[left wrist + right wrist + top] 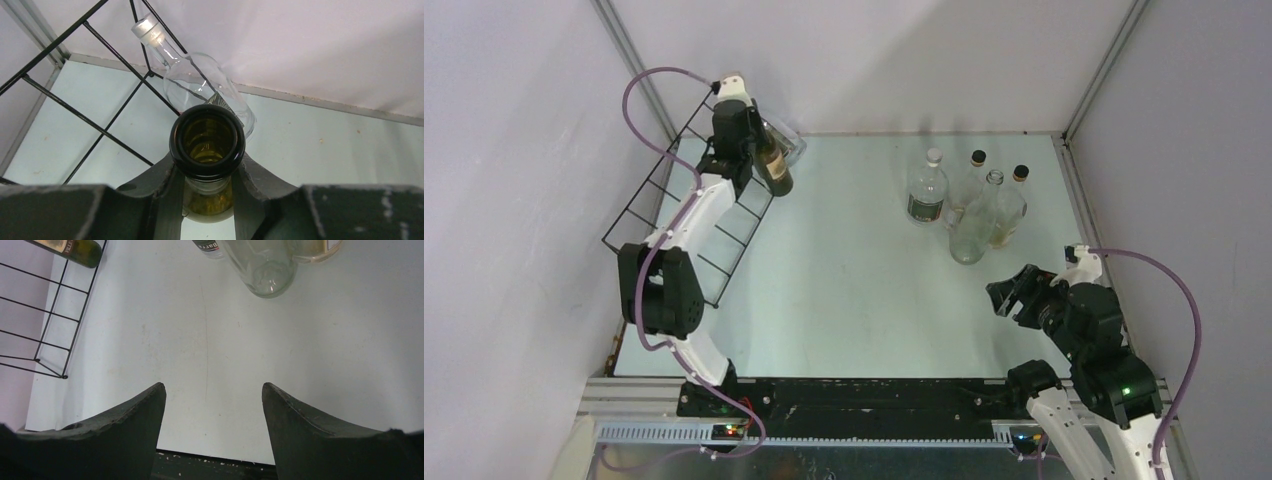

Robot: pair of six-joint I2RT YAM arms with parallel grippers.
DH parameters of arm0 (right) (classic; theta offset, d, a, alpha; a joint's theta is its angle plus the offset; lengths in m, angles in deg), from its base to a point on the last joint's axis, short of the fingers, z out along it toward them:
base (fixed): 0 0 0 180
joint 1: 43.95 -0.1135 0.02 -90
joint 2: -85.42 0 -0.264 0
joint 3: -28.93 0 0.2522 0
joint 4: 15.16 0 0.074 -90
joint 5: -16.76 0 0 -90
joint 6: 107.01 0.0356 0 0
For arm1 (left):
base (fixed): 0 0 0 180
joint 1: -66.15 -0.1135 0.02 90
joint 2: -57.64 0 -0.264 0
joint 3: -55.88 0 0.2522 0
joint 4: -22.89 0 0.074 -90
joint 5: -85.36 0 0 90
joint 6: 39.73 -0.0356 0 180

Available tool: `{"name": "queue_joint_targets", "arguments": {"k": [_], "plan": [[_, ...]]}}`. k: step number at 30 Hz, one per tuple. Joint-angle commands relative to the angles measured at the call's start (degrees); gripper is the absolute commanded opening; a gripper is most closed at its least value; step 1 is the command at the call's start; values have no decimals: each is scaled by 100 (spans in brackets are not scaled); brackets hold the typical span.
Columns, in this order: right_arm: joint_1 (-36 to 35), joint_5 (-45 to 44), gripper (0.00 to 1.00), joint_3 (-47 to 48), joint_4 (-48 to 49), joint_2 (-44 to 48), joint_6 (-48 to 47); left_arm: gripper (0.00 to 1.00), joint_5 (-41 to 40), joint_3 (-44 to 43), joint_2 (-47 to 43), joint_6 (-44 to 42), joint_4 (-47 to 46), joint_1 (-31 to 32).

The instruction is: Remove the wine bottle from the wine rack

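The wine bottle (207, 142) is dark green glass with an open mouth. It is pinched at the neck by the left gripper (207, 176), one finger on each side just under the lip. In the top view it hangs tilted at the far right edge of the wine rack (674, 205), neck up toward the wrist and base down by the rack's outer wires. Can't tell whether the base touches wire or tabletop. The right wrist cam catches its lower end w/ a strip of label, lying across the rack's edge wire.

The rack is a black thin-wire grid of open cells running along the left side of the table (854, 280). At its far end, just behind the held bottle, lies a clear bottle (200, 85) w/ a silver cap. Its neck slants up between the wires, and its body is right beyond the dark bottle's mouth.

The left arm is stretched out along the rack toward the far-left corner.

The right gripper (212, 390) has its fingers spread w/ nothing between them, and it sits high over bare tabletop on the right side. Ahead of it, four bottles (972, 225) stand upright in a tight cluster at the far right — clear glass, one w/ a white cap and two w/ dark caps. They are well apart from the rack.
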Motion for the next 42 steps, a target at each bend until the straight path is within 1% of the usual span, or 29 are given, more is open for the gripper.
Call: {"name": "queue_joint_targets", "arguments": {"k": [1,8,15,25,30,36,40,42], "plan": [[11,48,73,260,-86,76,73,0,-401,50,-736,-471,-640,159],[10,49,73,267,-91,119,142,0,-541,446,-1178,-731,-730,538],[9,56,72,267,63,49,182,0,-142,837,-1778,-410,-750,753],[9,263,73,267,172,-11,132,0,91,1282,-2507,-358,-604,1434],[14,255,73,267,174,-65,91,0,171,1712,-2863,-317,-543,2048],[10,264,73,267,211,-166,82,0,139,2023,-3150,-257,-362,2807],[14,274,73,267,216,-201,94,0,-30,2337,-3376,-250,-300,3366],[8,279,73,267,211,-212,91,0,-293,2485,-3444,-302,-191,3784]]}}
